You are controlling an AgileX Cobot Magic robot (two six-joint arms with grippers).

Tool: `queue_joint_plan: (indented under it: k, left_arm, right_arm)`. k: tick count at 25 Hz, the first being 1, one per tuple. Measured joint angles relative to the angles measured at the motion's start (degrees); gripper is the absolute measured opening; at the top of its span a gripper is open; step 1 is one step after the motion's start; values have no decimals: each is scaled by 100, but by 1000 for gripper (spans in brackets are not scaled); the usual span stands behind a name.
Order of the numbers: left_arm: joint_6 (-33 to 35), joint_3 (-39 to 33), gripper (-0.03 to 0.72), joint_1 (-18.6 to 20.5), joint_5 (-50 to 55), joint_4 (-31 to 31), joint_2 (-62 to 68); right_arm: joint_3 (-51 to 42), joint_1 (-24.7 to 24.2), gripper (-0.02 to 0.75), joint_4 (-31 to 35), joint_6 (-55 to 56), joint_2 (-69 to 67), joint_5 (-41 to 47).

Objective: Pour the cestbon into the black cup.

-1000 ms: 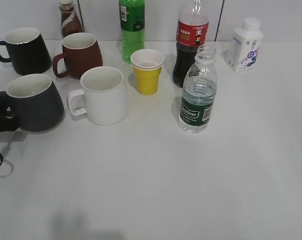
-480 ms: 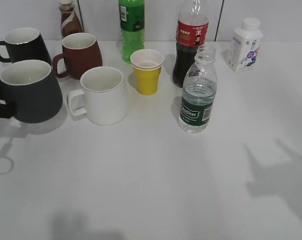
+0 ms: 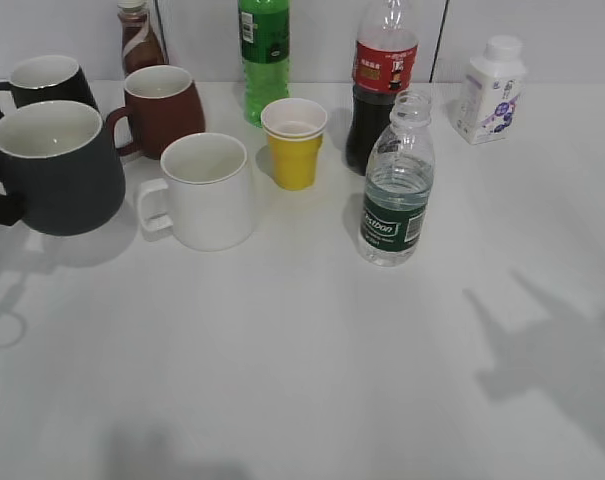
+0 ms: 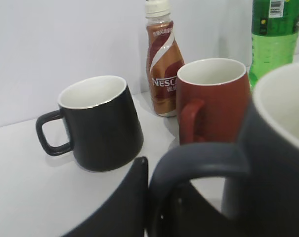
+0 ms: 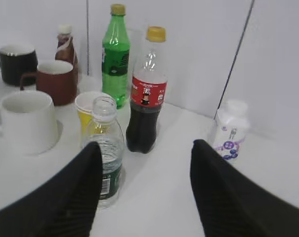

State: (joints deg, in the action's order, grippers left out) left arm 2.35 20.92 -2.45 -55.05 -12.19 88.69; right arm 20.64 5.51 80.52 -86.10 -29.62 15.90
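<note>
The left gripper [image 4: 154, 197] clamps the loop handle of the matte, tapered black cup [image 3: 57, 170], held at the table's [image 3: 312, 370] left edge. The right gripper [image 5: 144, 192] spreads wide to the right of the uncapped clear-plastic cestbon [image 3: 396, 185], mid-table.

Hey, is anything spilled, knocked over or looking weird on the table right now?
Nothing is spilled or tipped. The one oddity: the black cup looks raised off the table, its shadow below it, with the left hand at its handle. The cestbon stands upright, uncapped.
</note>
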Motion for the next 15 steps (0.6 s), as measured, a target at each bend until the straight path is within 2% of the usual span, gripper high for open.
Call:
queue_joint_plan:
  k: [3, 6, 10, 12, 14, 15]
  left_arm:
    - [0, 0, 45, 0, 7, -48, 0]
    - [0, 0, 45, 0, 7, -64, 0]
    - [0, 0, 45, 0, 7, -74, 0]
    - [0, 0, 44, 0, 7, -74, 0]
    - [0, 0, 44, 0, 7, -74, 0]
    - [0, 0, 44, 0, 7, -74, 0]
  right_arm:
    - [493, 0, 428, -1070, 630, -348, 219]
    - [938, 109, 409, -2463, 1907, -807, 299]
    - [1227, 684, 355, -4837, 4227, -1406, 552]
    - [1256, 1000, 345, -6071, 5754, -1803, 600]
    - [1093, 1277, 344, -6655, 6662, -1988, -26]
    - [883, 1467, 344, -6663, 6908, -2010, -632]
